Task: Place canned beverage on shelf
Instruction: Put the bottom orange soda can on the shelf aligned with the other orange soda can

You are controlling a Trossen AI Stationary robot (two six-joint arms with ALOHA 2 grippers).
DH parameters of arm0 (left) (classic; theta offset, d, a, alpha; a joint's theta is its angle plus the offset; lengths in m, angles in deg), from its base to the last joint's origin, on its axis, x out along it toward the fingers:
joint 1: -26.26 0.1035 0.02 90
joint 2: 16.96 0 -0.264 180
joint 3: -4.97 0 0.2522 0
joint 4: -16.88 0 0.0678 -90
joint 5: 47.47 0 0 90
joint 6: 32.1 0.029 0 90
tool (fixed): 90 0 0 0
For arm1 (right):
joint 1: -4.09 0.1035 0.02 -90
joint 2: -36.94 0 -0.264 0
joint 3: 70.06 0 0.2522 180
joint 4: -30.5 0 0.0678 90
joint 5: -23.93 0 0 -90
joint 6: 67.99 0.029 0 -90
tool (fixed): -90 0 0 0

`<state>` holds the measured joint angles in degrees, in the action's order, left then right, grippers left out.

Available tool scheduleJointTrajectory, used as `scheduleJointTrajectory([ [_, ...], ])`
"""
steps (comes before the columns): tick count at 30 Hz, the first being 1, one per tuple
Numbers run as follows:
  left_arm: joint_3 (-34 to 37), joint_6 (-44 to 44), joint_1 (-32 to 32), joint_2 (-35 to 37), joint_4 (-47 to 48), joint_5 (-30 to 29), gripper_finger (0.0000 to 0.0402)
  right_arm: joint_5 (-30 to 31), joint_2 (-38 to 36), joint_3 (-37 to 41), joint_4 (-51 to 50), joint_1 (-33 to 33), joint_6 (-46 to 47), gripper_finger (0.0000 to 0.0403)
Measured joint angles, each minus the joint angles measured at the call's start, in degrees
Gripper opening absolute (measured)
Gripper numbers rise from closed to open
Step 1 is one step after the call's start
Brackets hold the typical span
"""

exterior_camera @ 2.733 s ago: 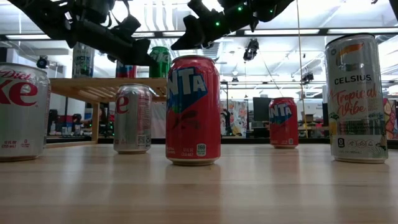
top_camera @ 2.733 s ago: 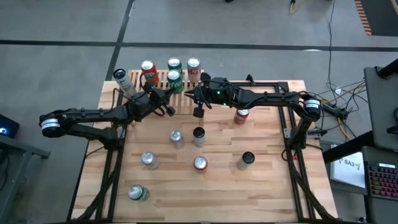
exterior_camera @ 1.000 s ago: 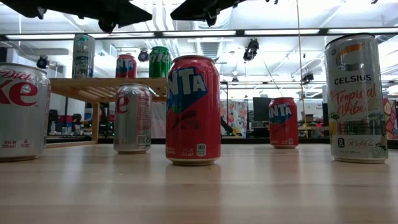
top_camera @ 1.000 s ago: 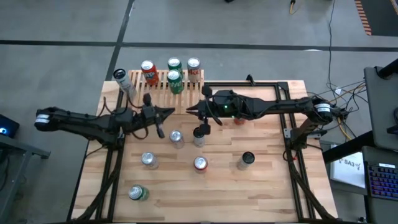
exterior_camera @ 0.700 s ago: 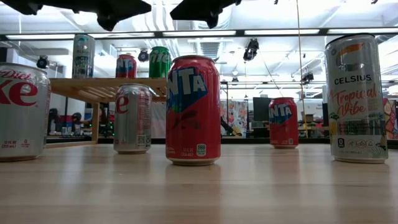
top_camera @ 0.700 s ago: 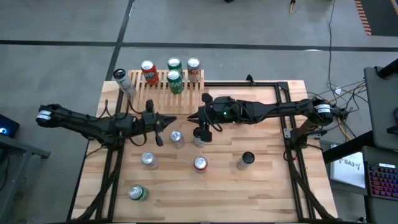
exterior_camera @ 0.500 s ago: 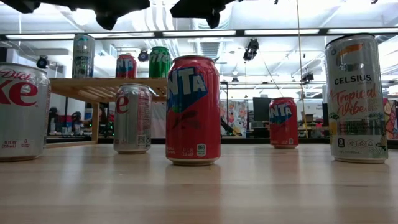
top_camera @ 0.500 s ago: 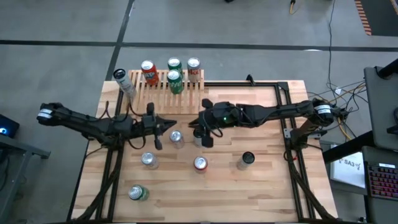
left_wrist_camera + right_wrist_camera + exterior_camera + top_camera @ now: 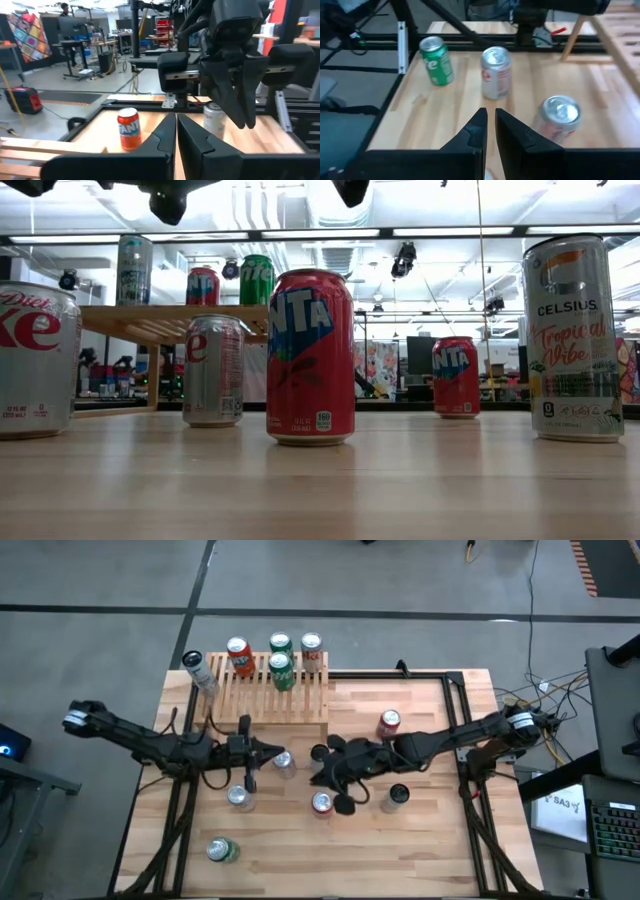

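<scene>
The wooden table (image 9: 420, 840) carried everything, and at its far left corner stood the shelf (image 9: 290, 695), a low slatted rack already bearing five cans (image 9: 280, 668) along its back edge. Both dark arms reached in over the middle of the table. The left gripper (image 9: 262, 747) hung well above a silver-topped can (image 9: 284, 762), fingers pressed together and holding nothing; the right gripper (image 9: 325, 768) hovered high above the loose cans, its jaws likewise closed and empty, as the right wrist view showed with the two fingers (image 9: 477, 132) nearly meeting. Seven cans stood loose on the table: a red Fanta can (image 9: 389, 724) on the far side of the right arm, a dark-topped can (image 9: 396, 796) and a red-topped can (image 9: 321, 802) nearer the front, a silver can (image 9: 238, 797) to the left, a green can (image 9: 221, 850) at the near left corner, and a dark can at the right gripper that could hardly be made out. Any of these would probably handle as a stiff, smooth cylinder, fairly heavy if full, slippery on its painted wall and easily dented if squeezed hard, so the likely hold was across the mid-body with the jaws spread wider than the can. Judging by this, either gripper would first have to open before closing on the nearest can, the silver-topped one lying between the two.
</scene>
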<state>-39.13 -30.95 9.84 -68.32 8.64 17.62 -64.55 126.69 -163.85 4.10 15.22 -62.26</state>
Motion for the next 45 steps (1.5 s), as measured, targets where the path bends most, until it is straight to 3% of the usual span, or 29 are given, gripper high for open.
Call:
scheduleJointTrajectory([
  [4, 0.0, -2.72, -2.75, -0.98, 1.82, 0.27, 0.0, 0.09, -0.02, 0.0, -2.78, 1.93, 3.37, 0.0027],
  [11, 0.0, -12.93, -9.16, -0.58, 18.56, 0.95, 0.0, 0.1, -0.02, 0.0, -11.96, 4.55, 4.5, 0.0027],
  [18, 0.0, -20.36, -11.31, -0.39, 22.49, 0.39, 0.0, 0.13, -0.02, 0.11, -21.36, 5.07, 4.06, 0.0027],
  [29, 0.0, -20.77, -11.3, -0.3, 21.57, 0.15, 0.0, 0.13, 0.37, 0.65, -20.54, 4.99, 0.07, 0.0027],
  [38, 0.0, -21.19, -11.28, -0.3, 21.4, -1.44, 0.0, 0.09, 2.0, 0.75, -14.14, 5.11, -3.46, 0.0031],
  [45, 0.0, -21.2, -11.24, -0.3, 20.96, -1.72, 0.0, 0.33, 4.99, 0.76, -13.37, 5.09, -4.15, 0.0102],
])
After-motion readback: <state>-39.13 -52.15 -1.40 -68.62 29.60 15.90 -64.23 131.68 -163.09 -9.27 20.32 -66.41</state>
